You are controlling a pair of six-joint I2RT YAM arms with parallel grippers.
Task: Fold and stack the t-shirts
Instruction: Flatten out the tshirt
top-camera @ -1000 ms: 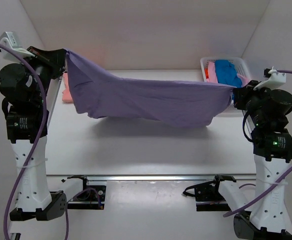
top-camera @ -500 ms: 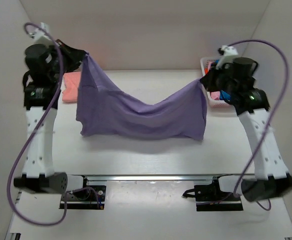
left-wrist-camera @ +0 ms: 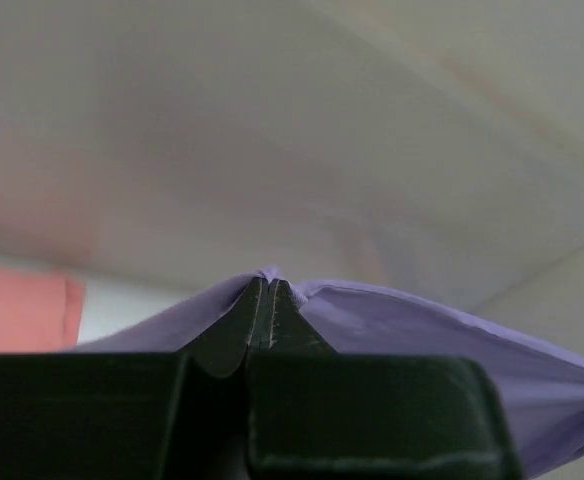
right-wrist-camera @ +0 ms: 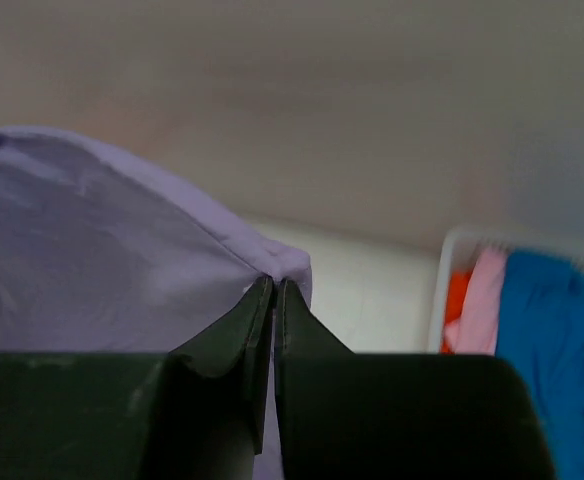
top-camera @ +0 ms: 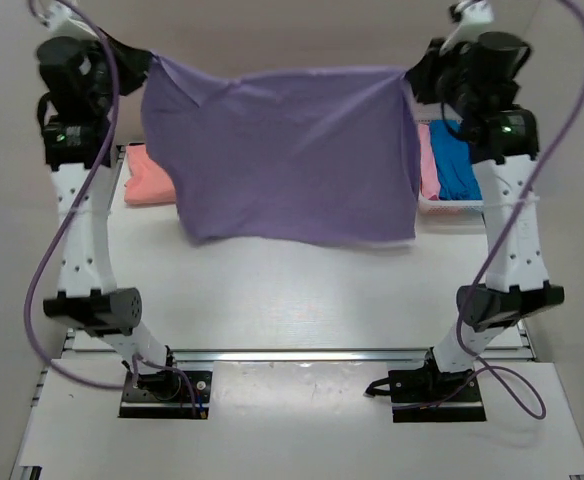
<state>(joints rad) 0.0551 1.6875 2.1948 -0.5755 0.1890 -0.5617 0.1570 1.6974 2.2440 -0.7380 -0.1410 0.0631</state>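
**Top external view: lavender shirt aloft, folding barely begun**

We see the left pincer (top-camera: 140, 62) and the right pincer (top-camera: 412, 78) each clamped on a top corner of the lavender t-shirt (top-camera: 282, 150), which hangs spread between them over the surface (top-camera: 292, 300). A salmon-pink t-shirt (top-camera: 150, 182) lies folded at the far left. We judge the blue t-shirt (top-camera: 457, 160) and others in the basket (top-camera: 452, 207) are yet to be folded.
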